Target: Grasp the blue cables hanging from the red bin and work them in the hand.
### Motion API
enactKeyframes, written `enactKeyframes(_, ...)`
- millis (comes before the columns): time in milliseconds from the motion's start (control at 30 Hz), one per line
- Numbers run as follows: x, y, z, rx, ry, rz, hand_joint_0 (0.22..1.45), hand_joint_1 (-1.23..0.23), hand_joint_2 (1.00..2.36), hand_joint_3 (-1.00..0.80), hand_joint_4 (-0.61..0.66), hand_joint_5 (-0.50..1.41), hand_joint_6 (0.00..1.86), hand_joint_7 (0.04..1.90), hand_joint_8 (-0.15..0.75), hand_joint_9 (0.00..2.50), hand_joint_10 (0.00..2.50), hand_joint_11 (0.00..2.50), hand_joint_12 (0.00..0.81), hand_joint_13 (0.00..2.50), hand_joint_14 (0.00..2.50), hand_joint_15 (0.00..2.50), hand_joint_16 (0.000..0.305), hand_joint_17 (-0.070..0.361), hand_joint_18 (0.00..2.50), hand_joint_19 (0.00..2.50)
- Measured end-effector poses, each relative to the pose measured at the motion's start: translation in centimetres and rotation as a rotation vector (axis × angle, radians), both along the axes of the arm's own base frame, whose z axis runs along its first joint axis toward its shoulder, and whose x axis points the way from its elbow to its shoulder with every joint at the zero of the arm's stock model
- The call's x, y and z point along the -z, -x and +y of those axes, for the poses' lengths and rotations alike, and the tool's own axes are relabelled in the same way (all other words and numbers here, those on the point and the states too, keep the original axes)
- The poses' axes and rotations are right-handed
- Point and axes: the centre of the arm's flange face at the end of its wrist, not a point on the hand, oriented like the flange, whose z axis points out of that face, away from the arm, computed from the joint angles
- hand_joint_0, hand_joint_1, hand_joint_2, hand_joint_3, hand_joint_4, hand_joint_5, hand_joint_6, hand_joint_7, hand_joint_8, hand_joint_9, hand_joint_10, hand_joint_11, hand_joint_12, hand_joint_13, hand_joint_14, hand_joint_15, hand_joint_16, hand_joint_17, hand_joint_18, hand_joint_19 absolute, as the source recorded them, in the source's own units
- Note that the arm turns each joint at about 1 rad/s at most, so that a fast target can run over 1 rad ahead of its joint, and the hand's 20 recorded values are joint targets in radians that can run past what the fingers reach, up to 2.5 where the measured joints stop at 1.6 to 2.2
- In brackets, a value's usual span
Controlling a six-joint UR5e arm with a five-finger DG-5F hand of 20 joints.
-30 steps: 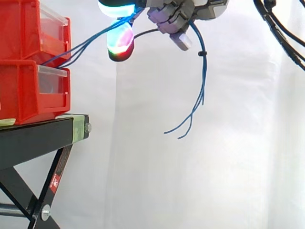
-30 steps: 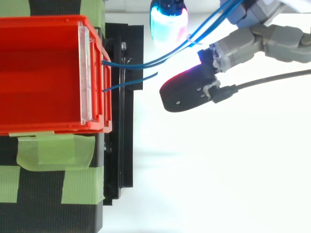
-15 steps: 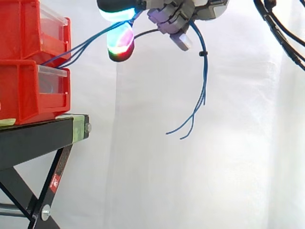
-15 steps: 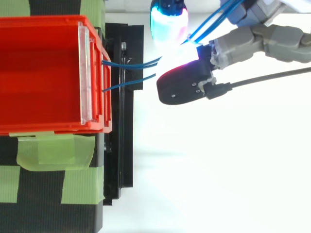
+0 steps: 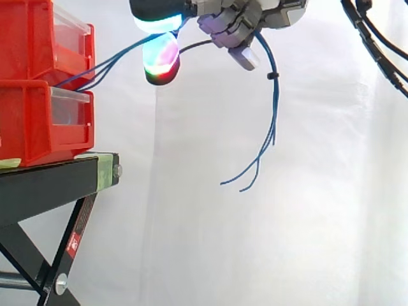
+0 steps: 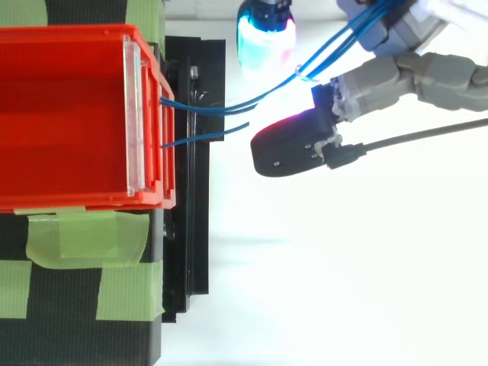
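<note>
Gripping blue cables — fingers curled round them | cables lead from red bin | loose ends hang below

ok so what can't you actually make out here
Where the blue cables are fixed at the red bin: top view, the bin's front lip covers them.
How the cables lie inside the hand: side view, its curled fingers cover them.
The hand's upper part: side view, cut off by the top edge.

Hand partly beyond top edge
</note>
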Motion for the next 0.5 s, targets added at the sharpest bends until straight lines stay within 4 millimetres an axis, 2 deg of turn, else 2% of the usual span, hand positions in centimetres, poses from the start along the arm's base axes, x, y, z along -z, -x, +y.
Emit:
enactKeyframes(300, 0.08, 0.04, 0.17, -0.017, 0.008, 0.012, 0.99, -0.7, 1.02, -0.66, 0.31, 0.28, 0.08, 1.42, 0.519, 1.74, 2.5, 2.5, 0.771, 2.09, 2.5, 2.01, 0.244, 0.183, 2.5, 0.76)
enactKeyframes(500, 0.09, 0.02, 0.17, -0.018, 0.008, 0.012, 1.0, -0.7, 1.02, -0.66, 0.32, 0.27, 0.09, 1.41, 0.519, 1.74, 2.5, 2.5, 0.771, 2.09, 2.5, 2.01, 0.244, 0.183, 2.5, 0.76)
